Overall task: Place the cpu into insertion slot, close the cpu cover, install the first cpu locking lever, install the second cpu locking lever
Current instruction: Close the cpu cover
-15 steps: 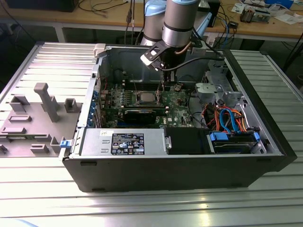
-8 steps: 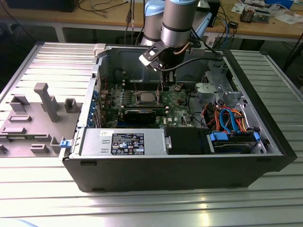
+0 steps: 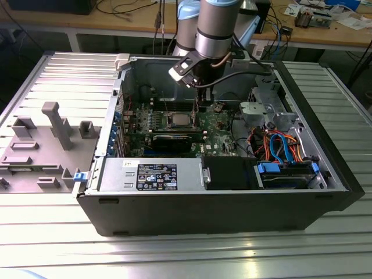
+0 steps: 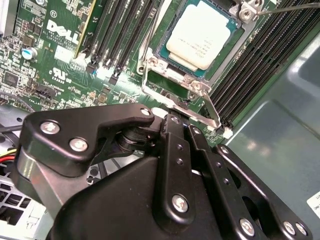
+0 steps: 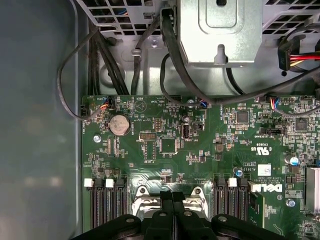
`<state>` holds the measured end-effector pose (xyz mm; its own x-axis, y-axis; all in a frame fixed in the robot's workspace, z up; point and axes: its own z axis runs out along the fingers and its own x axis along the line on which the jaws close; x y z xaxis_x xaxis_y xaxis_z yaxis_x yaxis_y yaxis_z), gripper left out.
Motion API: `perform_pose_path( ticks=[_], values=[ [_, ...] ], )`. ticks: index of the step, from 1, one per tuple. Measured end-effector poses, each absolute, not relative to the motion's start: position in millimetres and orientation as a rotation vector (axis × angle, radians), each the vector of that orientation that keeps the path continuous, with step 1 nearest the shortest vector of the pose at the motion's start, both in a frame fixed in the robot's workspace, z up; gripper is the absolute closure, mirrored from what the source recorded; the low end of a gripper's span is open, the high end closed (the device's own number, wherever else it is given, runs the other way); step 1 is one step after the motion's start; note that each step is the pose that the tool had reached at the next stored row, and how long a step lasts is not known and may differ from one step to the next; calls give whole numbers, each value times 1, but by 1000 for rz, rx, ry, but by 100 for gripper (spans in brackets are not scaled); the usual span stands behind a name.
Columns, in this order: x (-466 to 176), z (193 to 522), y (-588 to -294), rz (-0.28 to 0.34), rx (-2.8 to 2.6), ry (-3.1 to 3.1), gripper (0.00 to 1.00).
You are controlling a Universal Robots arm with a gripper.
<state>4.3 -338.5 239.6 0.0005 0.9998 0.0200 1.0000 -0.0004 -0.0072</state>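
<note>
Starting at the exterior view's left, the ribbed bench (image 3: 58, 64) and its grey plastic fixtures (image 3: 52, 125) sit well apart from the work, so nothing there should trouble you. Inside the open computer case (image 3: 203, 215), the cpu (image 4: 200, 34) lies flat in the insertion slot (image 3: 168, 121) on the green board (image 5: 200, 150). The cpu cover (image 4: 170, 71) looks to be down around it, though you cannot confirm from here that it sits fully flush. Just to the exterior view's right of the slot, the arm (image 3: 218, 29) holds its jaws together, their tips right beside the thin wire locking lever (image 4: 180, 106) at the cover's edge. You cannot tell whether they pinch that wire or only rest against it. I judge the risk to be here. The wire is thin and likely springy, so it could slip off the tips and spring back. A push off its line could drag the jaws across the black memory slots (image 4: 117, 35) that flank the slot, or across the small parts on the board. If the cover is not flush, forcing the lever could load the cpu unevenly. Further right, the bundle of coloured cables (image 3: 279, 145) lies well apart from the jaws and looks unlikely to snag.
</note>
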Motion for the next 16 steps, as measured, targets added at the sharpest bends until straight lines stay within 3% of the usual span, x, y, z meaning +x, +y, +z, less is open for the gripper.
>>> perform_pose_path(
  ticks=[16],
  values=[
    [-2, 236, -339, -14, -2207, -2208, 89]
  ],
)
